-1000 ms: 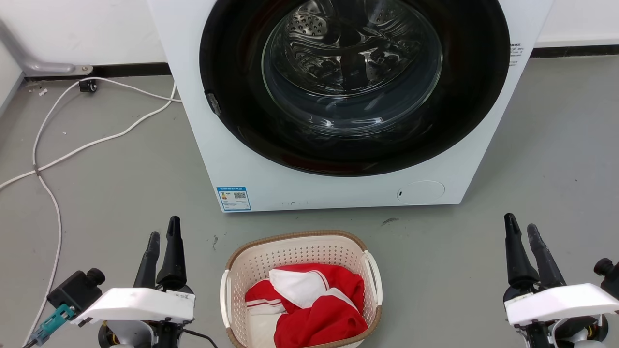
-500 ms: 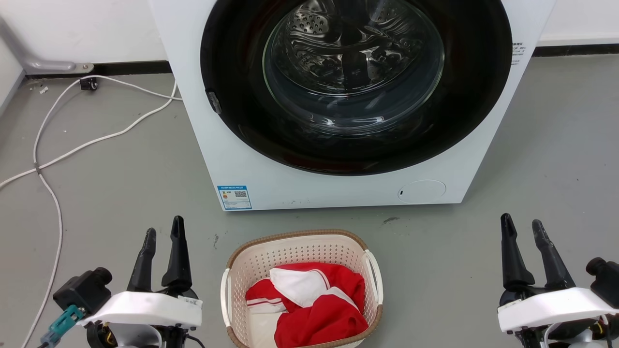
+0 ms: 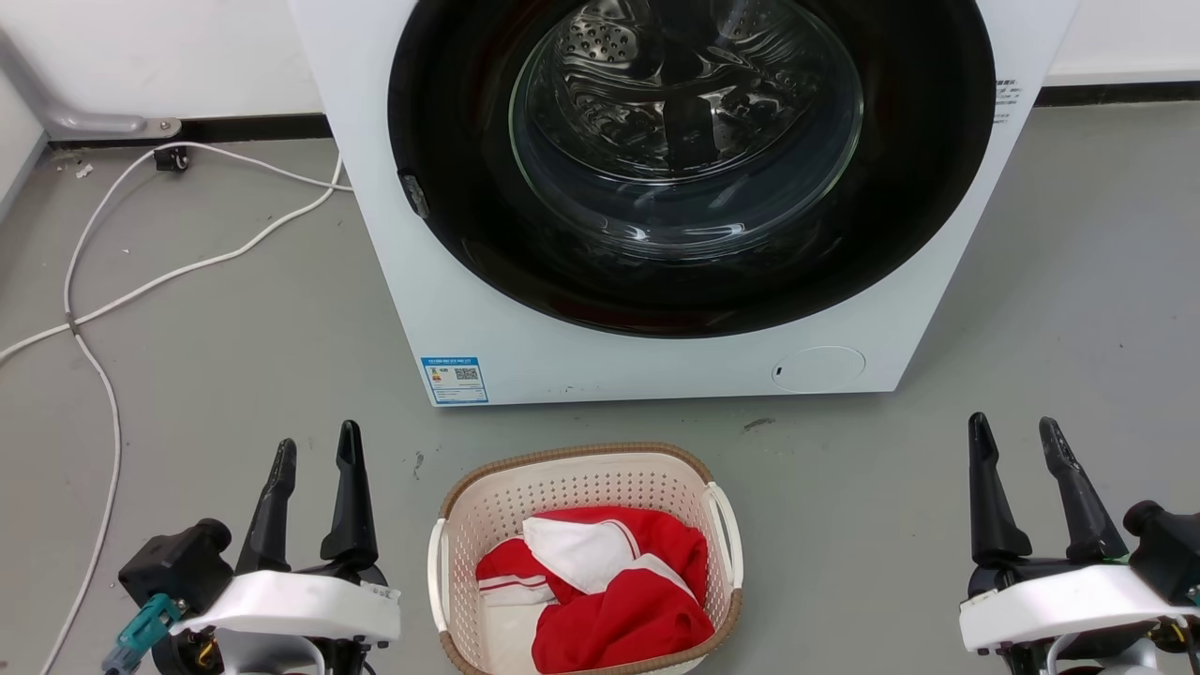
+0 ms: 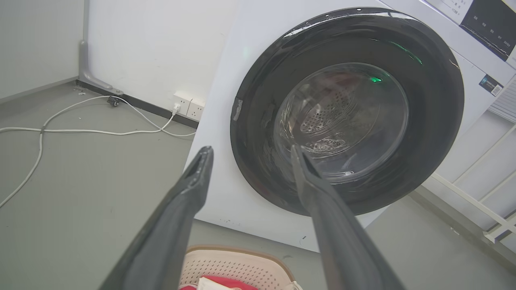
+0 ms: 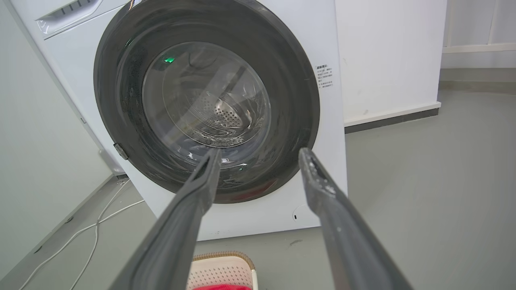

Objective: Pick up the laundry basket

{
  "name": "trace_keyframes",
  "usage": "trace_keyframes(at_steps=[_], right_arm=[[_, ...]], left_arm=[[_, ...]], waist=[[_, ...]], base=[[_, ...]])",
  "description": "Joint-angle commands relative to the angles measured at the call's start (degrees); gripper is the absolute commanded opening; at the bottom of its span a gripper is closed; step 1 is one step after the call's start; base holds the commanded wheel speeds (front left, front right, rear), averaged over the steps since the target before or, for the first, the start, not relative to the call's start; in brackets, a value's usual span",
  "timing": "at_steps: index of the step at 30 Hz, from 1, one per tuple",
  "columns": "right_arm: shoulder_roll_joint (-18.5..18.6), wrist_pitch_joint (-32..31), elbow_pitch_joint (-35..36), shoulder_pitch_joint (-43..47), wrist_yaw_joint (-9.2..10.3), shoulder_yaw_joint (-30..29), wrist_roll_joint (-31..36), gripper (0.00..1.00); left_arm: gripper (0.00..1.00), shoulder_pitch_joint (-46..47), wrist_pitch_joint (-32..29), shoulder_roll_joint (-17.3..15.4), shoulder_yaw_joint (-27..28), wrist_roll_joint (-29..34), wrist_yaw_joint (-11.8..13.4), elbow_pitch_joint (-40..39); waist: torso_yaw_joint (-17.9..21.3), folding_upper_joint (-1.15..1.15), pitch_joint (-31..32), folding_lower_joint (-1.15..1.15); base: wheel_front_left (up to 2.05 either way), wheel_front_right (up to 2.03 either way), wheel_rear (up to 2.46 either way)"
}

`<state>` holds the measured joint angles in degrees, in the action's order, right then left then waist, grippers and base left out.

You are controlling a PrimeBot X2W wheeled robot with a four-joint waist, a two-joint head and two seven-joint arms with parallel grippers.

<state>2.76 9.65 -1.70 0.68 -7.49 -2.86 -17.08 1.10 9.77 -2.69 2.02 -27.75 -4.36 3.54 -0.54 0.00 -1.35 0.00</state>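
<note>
Laundry basket [image 3: 581,487] sits on the grey floor just in front of the washer [image 3: 562,366], a red and white garment [image 3: 619,600] heaped inside, its white handles [image 3: 727,525] on the left and right walls. You have not touched it yet.

Over the last second both pairs of fingers have stayed open. The left gripper [image 3: 317,439] and right gripper [image 3: 1012,422] now stand fully open, holding nothing, and both arms have edged slightly inward. The basket itself has not moved. That reads as getting ready for a two-handed grasp, but each gripper is clear of its handle, the right one well apart, so you have the whole approach ahead.

Use the head view to judge those side gaps: it gives you both handles and both grippers flanking the basket. The wrist views aim higher, at the washer door. The left gripper [image 4: 250,150] and right gripper [image 5: 260,152] frame the glass, with the basket's far rim [image 4: 238,251] low between the fingers. You must tip both wrists down before those cameras help you
</note>
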Motion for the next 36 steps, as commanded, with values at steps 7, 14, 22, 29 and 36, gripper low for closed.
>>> trace_keyframes(at_steps=[7, 14, 22, 29, 36], right_arm=[[0.2, 1.4, 1.3, 0.7, 0.00, 0.3, 5.5, 1.00], [0.2, 2.6, 1.3, 1.4, 0.00, 0.4, 10.2, 1.00], [0.2, 3.5, 1.8, 1.7, 0.01, 0.3, 13.7, 1.00], [0.2, 4.2, 1.8, 2.2, 0.01, 0.3, 16.7, 1.00], [0.2, 5.0, 1.9, 2.4, 0.01, -0.1, 19.5, 1.00]], left_arm=[[1.00, -0.6, 1.3, -0.2, 0.0, 4.6, 0.5, -0.8], [1.00, -1.2, 2.4, -0.2, 0.1, 9.1, 0.9, -0.8], [1.00, -1.7, 3.3, -0.2, 0.0, 12.9, 1.0, -1.0], [1.00, -2.0, 4.1, -0.3, -0.4, 16.8, 2.0, -1.1], [1.00, -2.4, 4.8, -0.3, -0.7, 20.0, 2.4, -1.3]], waist=[[-0.1, 0.00, 0.0, 0.00], [-0.3, 0.00, 0.0, 0.00], [-0.3, 0.00, 0.0, 0.00], [-0.3, 0.00, 0.0, 0.00], [-0.4, 0.00, -0.2, 0.00]], base=[[0.00, 0.00, 0.00], [0.00, 0.00, 0.00], [0.00, 0.00, 0.00], [0.00, 0.00, 0.00], [0.00, 0.00, 0.00]])
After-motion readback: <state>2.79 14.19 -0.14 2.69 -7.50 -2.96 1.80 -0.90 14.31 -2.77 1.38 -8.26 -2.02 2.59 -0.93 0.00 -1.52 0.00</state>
